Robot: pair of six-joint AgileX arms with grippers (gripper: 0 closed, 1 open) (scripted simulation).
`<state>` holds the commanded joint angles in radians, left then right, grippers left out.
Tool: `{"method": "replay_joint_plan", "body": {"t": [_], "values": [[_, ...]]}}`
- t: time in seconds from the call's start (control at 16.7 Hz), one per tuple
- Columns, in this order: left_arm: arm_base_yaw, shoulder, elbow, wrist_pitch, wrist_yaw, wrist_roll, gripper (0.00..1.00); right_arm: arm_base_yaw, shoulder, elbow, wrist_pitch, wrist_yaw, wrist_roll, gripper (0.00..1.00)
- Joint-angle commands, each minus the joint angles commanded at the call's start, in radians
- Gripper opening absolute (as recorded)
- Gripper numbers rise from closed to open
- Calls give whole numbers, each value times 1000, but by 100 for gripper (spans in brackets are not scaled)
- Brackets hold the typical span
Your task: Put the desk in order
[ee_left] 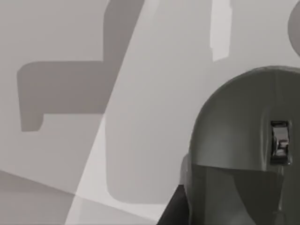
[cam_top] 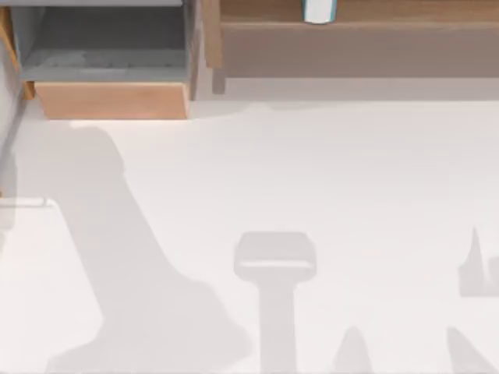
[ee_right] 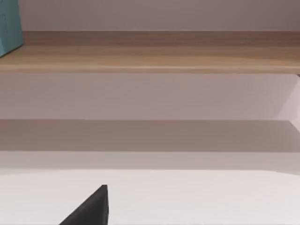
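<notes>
My view of the bare white worktop (cam_top: pixel 312 179): drawer box (cam_top: pixel 109 70) stands open to receive items, teal-and-white object (cam_top: pixel 319 10) already shelved; either gripper's opening I cannot tell.

Surface (cam_top: pixel 312 171): plain white, smooth, matt. Shelf rail (cam_top: pixel 359 35): light wood, faint grain, matt. Drawer box (cam_top: pixel 109 100): wood front, grey lining. Arm housing (ee_left: pixel 243 122): dull grey, small glossy metal clip.
</notes>
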<state>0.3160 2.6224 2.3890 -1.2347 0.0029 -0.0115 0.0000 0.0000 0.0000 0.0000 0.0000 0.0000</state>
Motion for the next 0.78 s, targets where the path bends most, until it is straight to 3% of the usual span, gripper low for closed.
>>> {"method": "replay_joint_plan", "body": {"t": [0.78], "values": [[6,-53,-5,1,-1,21,0,0,0,0,0,0,0,100]]}}
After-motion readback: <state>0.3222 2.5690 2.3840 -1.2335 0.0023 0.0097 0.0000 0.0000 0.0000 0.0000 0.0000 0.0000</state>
